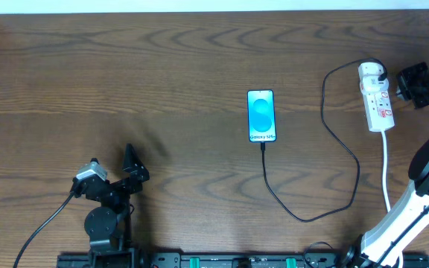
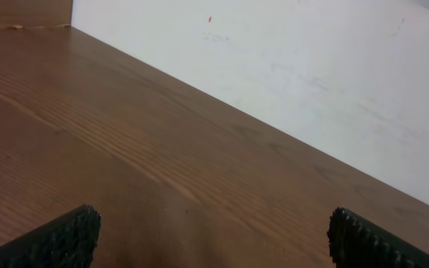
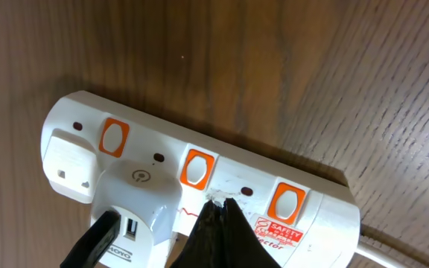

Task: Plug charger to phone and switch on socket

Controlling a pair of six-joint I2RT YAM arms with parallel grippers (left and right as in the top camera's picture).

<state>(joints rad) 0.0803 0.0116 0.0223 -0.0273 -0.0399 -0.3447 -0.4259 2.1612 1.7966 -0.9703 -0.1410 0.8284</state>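
The phone [image 1: 261, 115] lies face up mid-table, its teal screen lit. The charger [image 1: 326, 112], a thin black cable, is joined to the phone's near end and loops right to a white plug head [image 3: 136, 197] seated in the socket [image 1: 376, 100]. In the right wrist view the socket [image 3: 65, 126] shows three orange switches. My right gripper [image 3: 218, 202] is shut with nothing in it, and its tips hover above and beside the strip near the middle switch [image 3: 196, 167]. In the overhead view the right gripper [image 1: 402, 83] sits beside the strip. My left gripper [image 1: 134, 165] stands open and empty at the front left, and its fingers [image 2: 65, 238] hover over bare wood.
The socket's white cord [image 1: 386, 171] runs toward the front edge past the right arm's base [image 1: 393, 231]. A white wall [image 2: 311, 82] borders the table's far side. A black rail [image 1: 222, 260] runs along the front edge.
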